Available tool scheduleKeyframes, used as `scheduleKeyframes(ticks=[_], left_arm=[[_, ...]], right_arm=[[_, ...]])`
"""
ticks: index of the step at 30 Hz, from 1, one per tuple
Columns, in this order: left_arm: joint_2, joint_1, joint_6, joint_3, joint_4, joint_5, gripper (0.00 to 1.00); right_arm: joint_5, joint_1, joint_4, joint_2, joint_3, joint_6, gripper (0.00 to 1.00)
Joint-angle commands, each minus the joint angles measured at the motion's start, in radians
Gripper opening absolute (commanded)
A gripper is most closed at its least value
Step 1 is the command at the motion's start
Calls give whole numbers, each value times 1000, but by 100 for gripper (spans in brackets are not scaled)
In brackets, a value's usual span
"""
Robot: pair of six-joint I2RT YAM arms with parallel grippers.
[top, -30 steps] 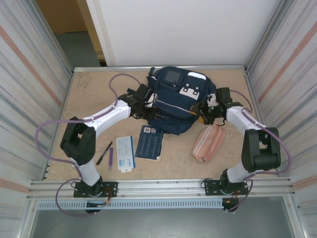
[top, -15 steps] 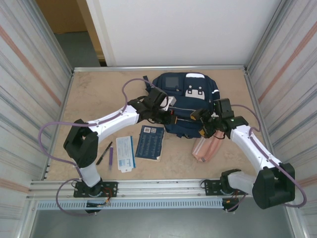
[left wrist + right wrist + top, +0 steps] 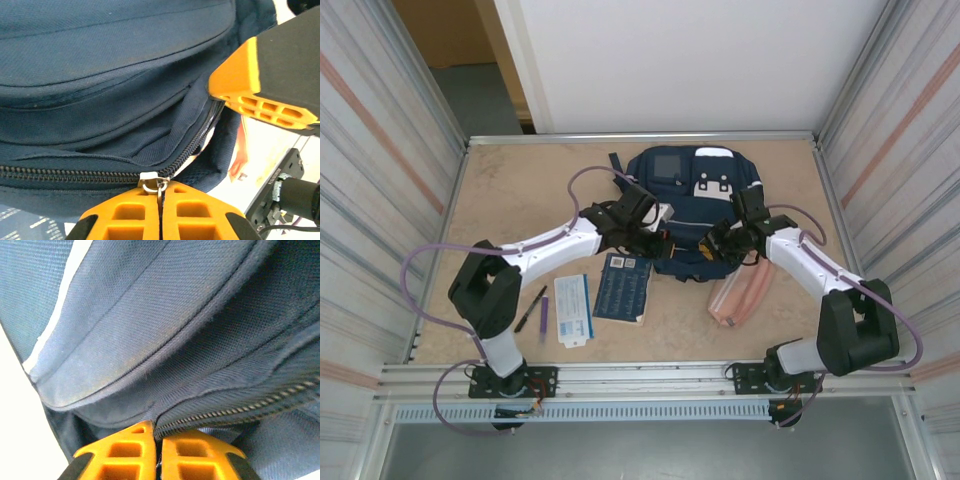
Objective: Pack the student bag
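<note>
Count: 1 student bag (image 3: pixel 695 190), 1 pink pouch (image 3: pixel 742 292), 1 blue booklet (image 3: pixel 622 287), 1 white-and-blue card (image 3: pixel 573 309), 2 pens (image 3: pixel 536 309), 2 arms.

The bag lies flat at the far middle of the table (image 3: pixel 515 190), with its top close to the far rail. Its near edge is just beside the booklet and the pouch. You have open room on the far-left table and a narrower bare strip right of the bag.

Left gripper (image 3: pixel 161 192) has its fingers pressed together on the zipper pull (image 3: pixel 158 184), at the near-left end of the bag's main opening. The zip beyond it gapes open.

Right gripper (image 3: pixel 156 440) has its fingers closed together right at the zip seam on the bag's near-right side. Can't tell if fabric is nipped between them.

Versus 0.5 s ago: the right arm has swung in, with the elbow up off the near-right corner and the gripper slightly further left along the bag edge. The left gripper, bag and loose items are unchanged.
</note>
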Motion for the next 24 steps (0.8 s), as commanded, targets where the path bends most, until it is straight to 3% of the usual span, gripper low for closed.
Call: scheduleKeyframes(ticks=[1,4,7,12,13,14,15,19,22,24], left_arm=[[-126,56,79,-48,-56,-108,0],[-170,106,134,-92,-93,-158,0],[-181,174,170,-134,-86,-90,0],[-148,213,220,-156,-52,-159,0],[-138,206,208,-134,-68,-125,0],[-132,191,197,-114,-80,-106,0],[-129,161,181,-95,-76,-116,0],[-105,-2,83,-28,-12,-203,0],[-69,-62,11,-2,58,-230,0],[-46,-84,-14,5,101,-263,0]], right_arm=[[63,-9,-33,-21,79,-123,0],[80,-16,-72,-17,140,-226,0],[100,-38,-135,9,229,-343,0],[-5,-90,-178,60,311,-430,0],[1,-93,-176,69,314,-431,7],[19,-93,-170,78,316,-438,33],[54,-95,-175,93,320,-447,49],[46,-103,-266,139,333,-387,57],[30,-87,-294,103,292,-261,60],[169,-47,-376,50,298,-192,64]])
